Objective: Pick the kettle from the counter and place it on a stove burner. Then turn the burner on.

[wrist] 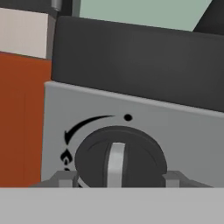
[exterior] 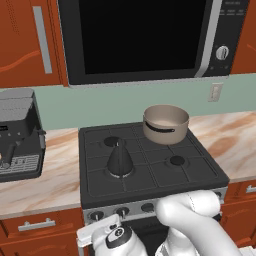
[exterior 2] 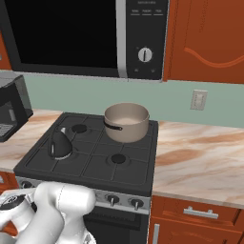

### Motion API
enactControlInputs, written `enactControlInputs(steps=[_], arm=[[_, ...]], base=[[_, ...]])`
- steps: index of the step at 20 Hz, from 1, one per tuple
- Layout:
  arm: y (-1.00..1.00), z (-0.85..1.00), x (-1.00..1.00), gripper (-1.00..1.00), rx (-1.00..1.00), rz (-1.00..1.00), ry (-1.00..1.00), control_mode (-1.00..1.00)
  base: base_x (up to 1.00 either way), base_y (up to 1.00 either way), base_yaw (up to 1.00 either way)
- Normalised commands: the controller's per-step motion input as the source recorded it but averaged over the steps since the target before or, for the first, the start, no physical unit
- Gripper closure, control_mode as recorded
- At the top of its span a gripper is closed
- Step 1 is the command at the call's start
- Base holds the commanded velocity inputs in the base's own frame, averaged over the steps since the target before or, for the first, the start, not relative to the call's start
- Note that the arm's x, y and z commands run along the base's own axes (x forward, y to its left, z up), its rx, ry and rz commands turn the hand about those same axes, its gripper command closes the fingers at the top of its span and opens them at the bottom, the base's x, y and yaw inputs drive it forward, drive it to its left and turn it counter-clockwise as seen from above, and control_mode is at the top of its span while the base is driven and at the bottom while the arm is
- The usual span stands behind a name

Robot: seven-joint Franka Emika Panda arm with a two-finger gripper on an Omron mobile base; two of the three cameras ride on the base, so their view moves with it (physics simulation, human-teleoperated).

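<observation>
Knob (wrist: 119, 158): flanked at 3 and 9 o'clock by fingertips (wrist: 65, 178), not clamped for turning.
Gripper (wrist: 119, 179): open at knob.
Kettle (exterior: 119, 159): seated on front-left stove burner (exterior: 120, 172), placement judged complete.

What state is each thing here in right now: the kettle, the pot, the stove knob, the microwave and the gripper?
Kettle: upright on the front left burner, let go.
Pot: upright on the back right of the stove, empty.
Stove knob: bar pointing straight up at the dot, not yet turned.
Microwave: door shut.
Gripper: fingers on either side of the knob, not closed around it.
</observation>
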Motion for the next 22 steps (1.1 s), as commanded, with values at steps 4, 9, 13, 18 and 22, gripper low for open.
enactControlInputs(steps=[4,9,13,18,22], arm=[[0.11,0.0,-0.07,1.0,-0.1,0.35,-0.12,-1.0],[0.17,-0.02,-0.05,1.0,-0.18,0.51,-0.06,-1.0],[0.23,-0.2,-0.01,1.0,-0.22,0.51,0.0,-1.0],[0.27,-0.31,0.0,1.0,-0.24,0.47,0.06,-1.0],[0.39,-0.33,0.01,1.0,-0.26,0.44,0.19,-1.0]], base=[[0.0,0.0,0.0],[0.0,0.0,0.0],[0.0,0.0,0.0],[0.0,0.0,0.0],[0.0,0.0,0.0]])
